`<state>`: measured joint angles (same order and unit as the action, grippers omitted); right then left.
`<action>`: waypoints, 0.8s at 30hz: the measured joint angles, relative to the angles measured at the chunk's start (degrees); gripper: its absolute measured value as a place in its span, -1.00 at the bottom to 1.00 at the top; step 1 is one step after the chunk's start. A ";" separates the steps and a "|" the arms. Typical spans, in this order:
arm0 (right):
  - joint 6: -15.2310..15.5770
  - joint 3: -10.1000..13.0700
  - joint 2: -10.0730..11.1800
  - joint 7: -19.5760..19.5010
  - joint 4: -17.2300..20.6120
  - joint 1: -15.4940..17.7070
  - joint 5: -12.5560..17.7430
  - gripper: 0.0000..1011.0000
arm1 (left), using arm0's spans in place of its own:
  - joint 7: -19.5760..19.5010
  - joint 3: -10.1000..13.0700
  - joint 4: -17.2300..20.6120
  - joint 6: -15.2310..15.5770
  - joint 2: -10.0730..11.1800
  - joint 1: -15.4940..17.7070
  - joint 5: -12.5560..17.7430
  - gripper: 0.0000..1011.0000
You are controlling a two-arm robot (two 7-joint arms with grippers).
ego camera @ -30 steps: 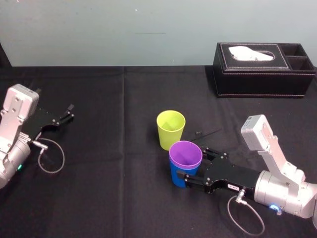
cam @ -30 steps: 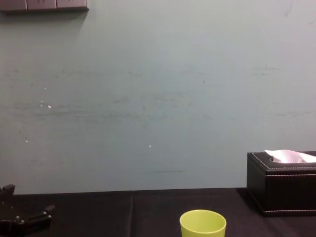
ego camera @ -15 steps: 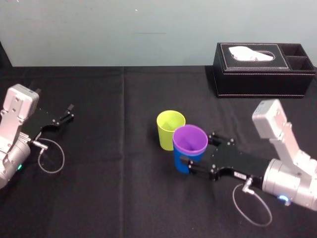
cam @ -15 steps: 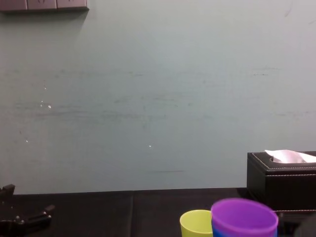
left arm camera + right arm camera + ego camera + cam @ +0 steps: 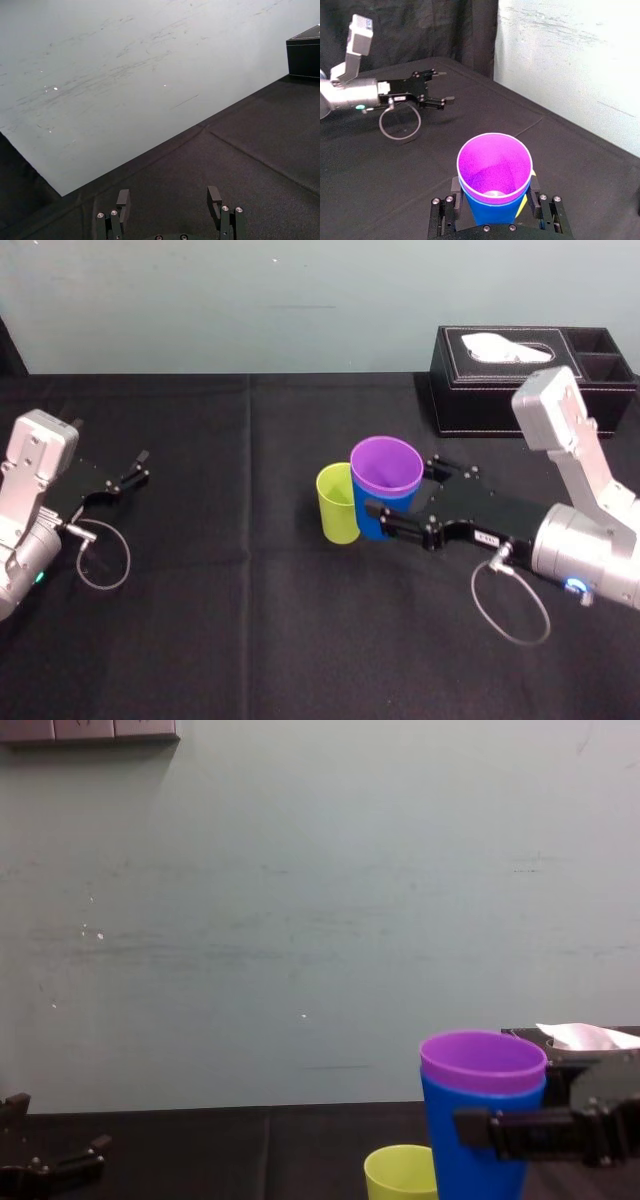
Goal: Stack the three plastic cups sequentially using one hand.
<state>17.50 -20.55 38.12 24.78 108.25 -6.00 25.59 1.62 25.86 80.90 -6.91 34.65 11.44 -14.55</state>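
My right gripper (image 5: 398, 502) is clenched on the smooth blue plastic cup (image 5: 372, 525), one finger on each side of it. The shiny purple plastic cup (image 5: 386, 465) sits inside the blue one, and only its rim sticks out on top. From the chest camera, this pair is held up high, and its rim is well above the rim of the lime-green plastic cup (image 5: 400, 1172).

The lime-green cup stands on the black cloth table (image 5: 250, 620), just past my right fingertips. It is right beside the blue cup, but I cannot tell if they touch.

Behind the right gripper, near the far edge of the table, is the black box with white tissue (image 5: 520, 390). It is well apart from the cups. The table ends there at a pale wall (image 5: 250, 300).

Beyond the lime-green cup, away from my right gripper, there is a wide bare stretch of cloth. At the end of it rests my left gripper (image 5: 144, 467), low by the table, its fingers spread apart and holding nothing. It is far from all three cups.

A loop of grey cable (image 5: 510, 605) hangs by the right wrist, over bare cloth.

There is a small white label (image 5: 487, 538) on the right gripper's black body, too small for me to read.
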 joint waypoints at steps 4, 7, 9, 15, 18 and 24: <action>0.75 -0.75 -0.82 -0.27 -1.20 -2.43 -0.07 0.53 | 0.00 0.00 0.00 0.00 0.00 0.00 0.00 1.00; 1.08 -1.36 -1.47 -0.24 -2.23 -4.01 -0.14 0.53 | 0.00 0.00 0.00 0.00 0.00 0.00 0.00 1.00; 1.12 -1.78 -1.86 -0.21 -2.89 -5.00 -0.22 0.53 | 0.00 0.00 0.00 0.00 0.00 -0.01 0.00 1.00; 1.11 -2.90 -2.83 0.19 -4.81 -7.44 -0.43 0.53 | 0.00 0.00 0.00 0.00 0.00 0.00 0.00 1.00; 1.07 -3.58 -3.48 0.55 -6.03 -8.67 -0.53 0.53 | 0.00 0.00 0.00 0.00 0.00 0.00 0.00 1.00; 0.66 -4.89 -4.82 0.90 -8.83 -10.76 -0.97 0.53 | 0.00 0.00 0.00 0.00 0.00 0.00 0.00 1.00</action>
<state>18.16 -25.44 33.30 25.68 99.42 -16.76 24.62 1.62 25.86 80.90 -6.91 34.65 11.43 -14.55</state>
